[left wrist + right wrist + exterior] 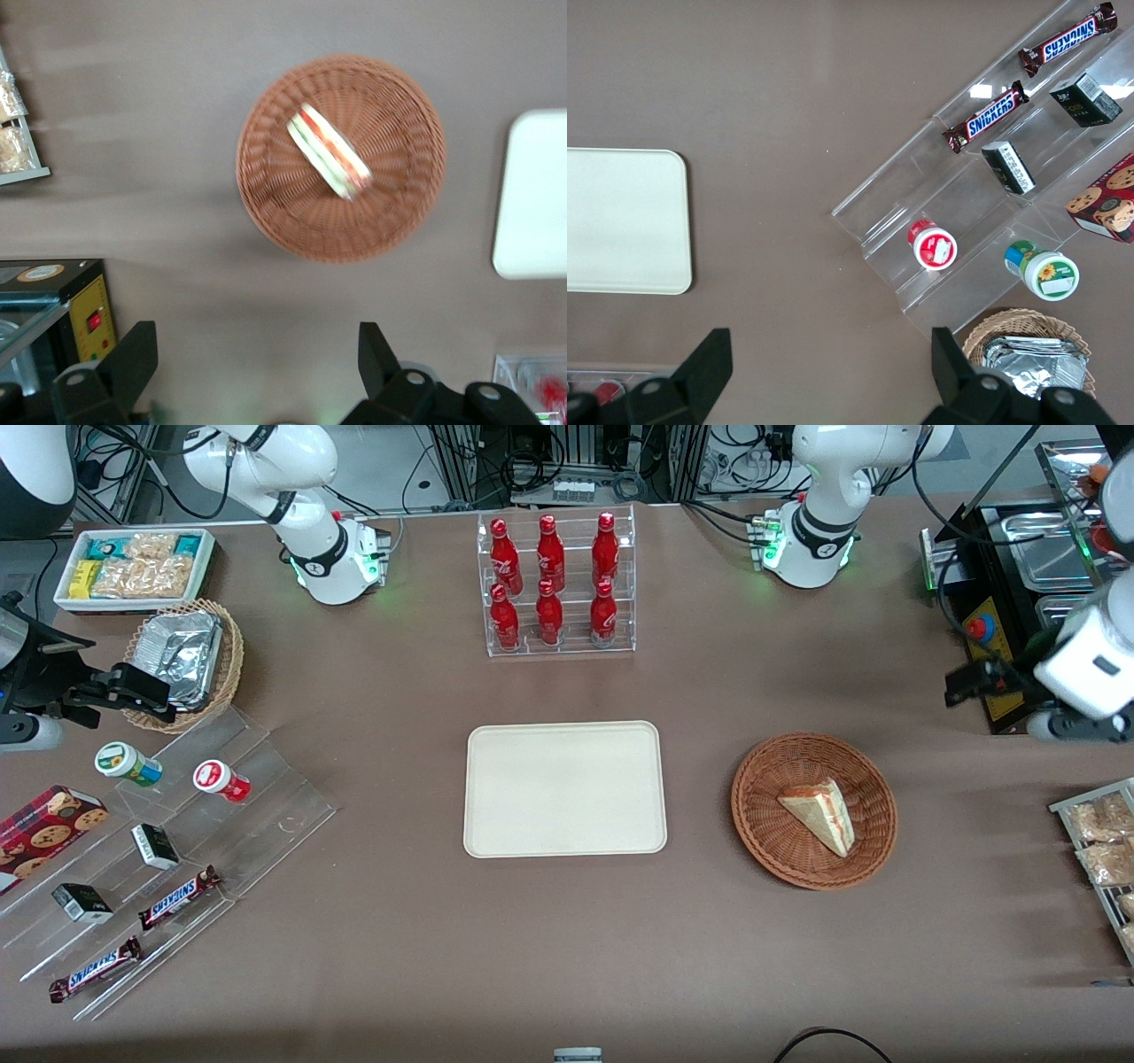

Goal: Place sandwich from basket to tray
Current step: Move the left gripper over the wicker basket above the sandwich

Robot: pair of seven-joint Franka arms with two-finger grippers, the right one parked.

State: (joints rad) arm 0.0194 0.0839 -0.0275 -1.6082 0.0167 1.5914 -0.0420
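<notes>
So we're at the approach step; gripper (257, 372) hangs high, jaws wide open and empty, off to the side of the round reddish-brown wicker basket (771, 841); next it needs to come down over the pale triangular sandwich wedge (820, 811), then carry it to the flat cream rectangular tray (564, 788).

1. The sandwich (822, 812) (330, 150), a pale wedge with red and green filling, lies flat in the basket (766, 815) (399, 190), off to the side of the raised, wide-spread gripper (257, 359).
2. The cream tray (565, 788) (532, 204) lies bare, well apart from the gripper.
</notes>
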